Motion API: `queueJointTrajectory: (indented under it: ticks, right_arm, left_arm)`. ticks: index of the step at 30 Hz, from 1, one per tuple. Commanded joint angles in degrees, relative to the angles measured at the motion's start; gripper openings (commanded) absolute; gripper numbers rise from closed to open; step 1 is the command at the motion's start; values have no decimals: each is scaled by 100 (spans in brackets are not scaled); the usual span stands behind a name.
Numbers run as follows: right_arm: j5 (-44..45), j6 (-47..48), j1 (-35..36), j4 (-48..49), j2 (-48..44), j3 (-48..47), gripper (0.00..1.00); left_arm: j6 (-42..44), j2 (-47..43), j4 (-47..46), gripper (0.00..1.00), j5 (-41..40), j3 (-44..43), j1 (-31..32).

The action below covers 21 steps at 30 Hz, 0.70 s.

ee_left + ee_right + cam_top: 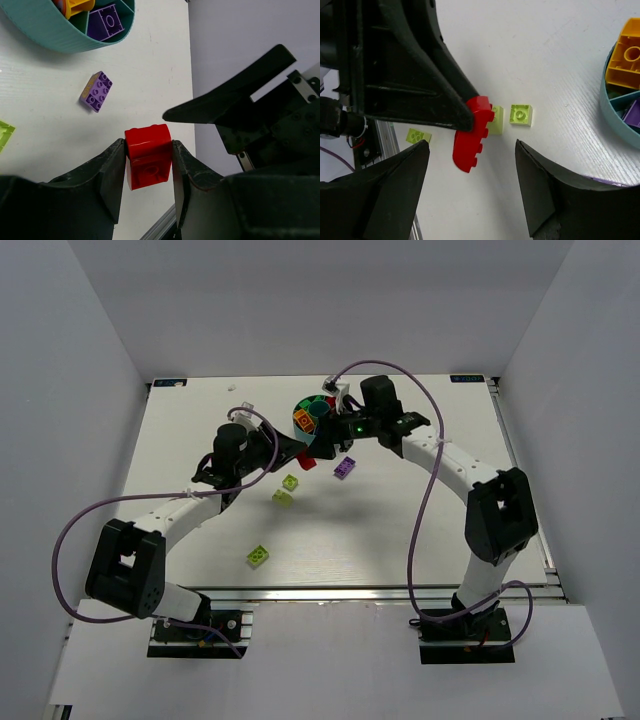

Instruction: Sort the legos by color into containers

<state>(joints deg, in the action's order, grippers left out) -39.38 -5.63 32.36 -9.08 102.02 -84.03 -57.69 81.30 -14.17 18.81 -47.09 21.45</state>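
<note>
1. While my left pincer (148, 150) is clamped narrow on the red brick (148, 167), a pad flat on each side face, the brick hangs above the desk (50, 120), near the teal bowl (55, 40) but not over it.
2. My right pincer (471, 150) stands wide, one finger on either side of that red brick, and as far as I can see it touches neither the brick nor the left fingers.
3. I judge the step in hand to be getting red to its wedge, with the right placed to take it over in mid-air.
4. To do that well, I should close the right squarely on the faces my left fingers leave bare. The left should loosen only once the right pads bite, or the brick will drop among the lime bricks (521, 114) below.
5. An orange brick (625, 60) and a sorted purple brick (106, 22) lie in separate wedges. Red needs its own, and I cannot tell which that is.
6. Release should be low inside the wedge, so nothing bounces out.
7. A loose purple brick (96, 91) lies on the desk beside the bowl, so my arms should travel high over it.
</note>
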Motion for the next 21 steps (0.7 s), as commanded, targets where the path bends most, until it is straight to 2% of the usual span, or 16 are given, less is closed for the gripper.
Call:
queueJointTrajectory:
  ticks: [1, 7, 12, 14, 15, 16, 17, 18, 20, 21]
  right_arm:
    - [237, 79, 42, -199, 134, -394, 74]
    - [290, 88, 69, -366, 327, -588, 72]
    - [193, 71, 95, -410, 372, -623, 64]
    - [141, 62, 104, -419, 398, -623, 56]
    - [115, 53, 104, -419, 398, -632, 46]
    - [71, 53, 104, -402, 398, -632, 41]
    - [53, 53, 104, -367, 389, -615, 35]
    - [18, 53, 104, -331, 380, -597, 23]
    - [-44, 70, 104, -244, 337, -588, 10]
    - [-44, 97, 104, -243, 336, -606, 0]
  left_arm:
    - [-31, -123, -164, 3, -44, -239, 78]
    - [-102, -158, -235, 3, -53, -239, 131]
    - [-111, -132, -235, 3, -26, -292, 140]
    - [-137, -114, -252, 5, -9, -292, 149]
    - [-155, -114, -287, 6, -9, -301, 149]
    - [-172, -114, -296, 8, 17, -309, 149]
    - [-181, -114, -288, 12, 9, -318, 149]
    - [-198, -114, -270, 26, 18, -336, 149]
    - [-181, -131, -192, 48, -35, -388, 149]
    - [-103, -140, -43, 64, -79, -493, 149]
